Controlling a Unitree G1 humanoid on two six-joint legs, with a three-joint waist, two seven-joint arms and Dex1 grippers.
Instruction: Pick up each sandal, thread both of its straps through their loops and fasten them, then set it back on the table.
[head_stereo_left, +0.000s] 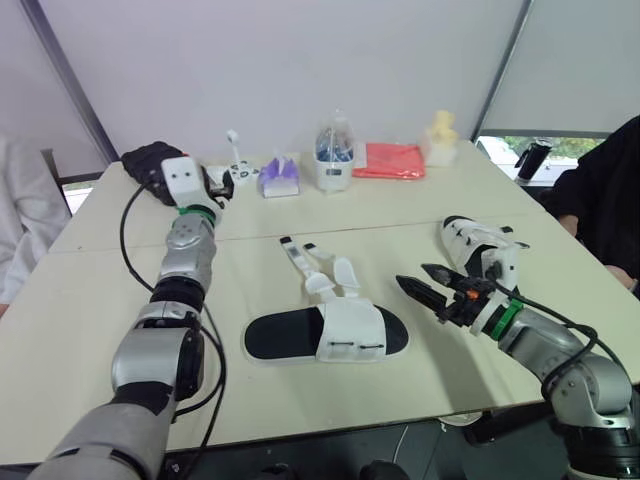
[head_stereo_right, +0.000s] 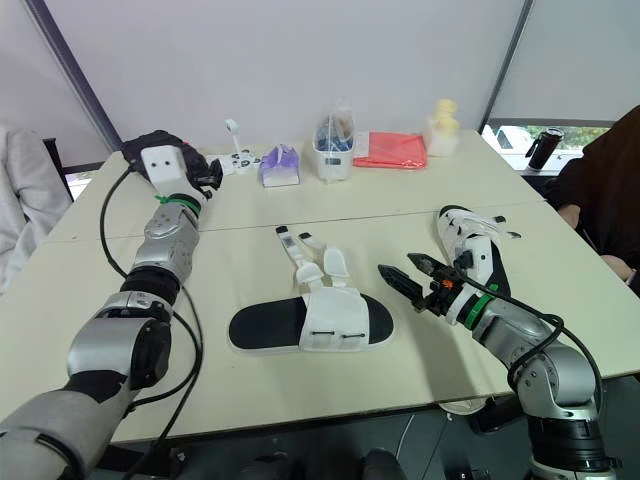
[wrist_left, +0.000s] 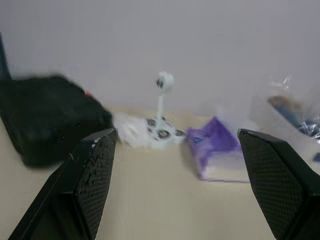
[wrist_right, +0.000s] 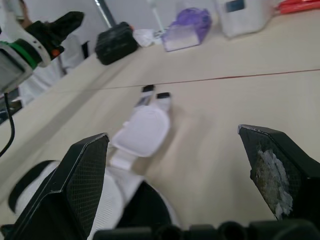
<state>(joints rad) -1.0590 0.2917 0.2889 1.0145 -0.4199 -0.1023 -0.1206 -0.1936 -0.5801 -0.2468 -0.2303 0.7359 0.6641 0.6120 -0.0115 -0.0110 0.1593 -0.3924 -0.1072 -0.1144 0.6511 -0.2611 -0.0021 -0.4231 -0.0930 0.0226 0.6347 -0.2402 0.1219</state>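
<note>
at the far left a person's white sleeve (head_stereo_left: 20, 215) is cut off by the frame. the left gripper (wrist_left: 176, 134) is spread wide and holds nothing, and its black fingers (wrist_left: 92, 170) have a cross-hatched, rubbery face. it hovers over the far left corner of the smooth cream table (head_stereo_left: 80, 300), close to a soft black bag (head_stereo_left: 145, 160) that makes its tips hard to pick out from the head. along the far edge stands a white gadget on a thin stalk (head_stereo_left: 236, 165), too blurred to identify. next come a purple pack (head_stereo_left: 280, 177) with print too small to read, a clear bag (head_stereo_left: 335, 155) with bluish contents that are hard to make out, a crumpled red sheet (head_stereo_left: 389, 160) and a pale yellow lump (head_stereo_left: 440, 135) of unclear shape. the sandal (head_stereo_left: 325, 338) lies flat mid-table, with an oval black footbed and a broad white band. its two white straps (head_stereo_left: 318, 268) lie loose and unthreaded, fanned toward the far side. just right of it the right gripper (head_stereo_left: 412, 275) hangs above the table, jaws wide and empty, with one pad (wrist_right: 272, 170) scuffed white. behind it the second sandal (head_stereo_left: 470, 240) is partly hidden by the wrist. at the far right a dark bottle (head_stereo_left: 533, 158) stands near a person in black (head_stereo_left: 600, 200), who is cut off by the edge.
</note>
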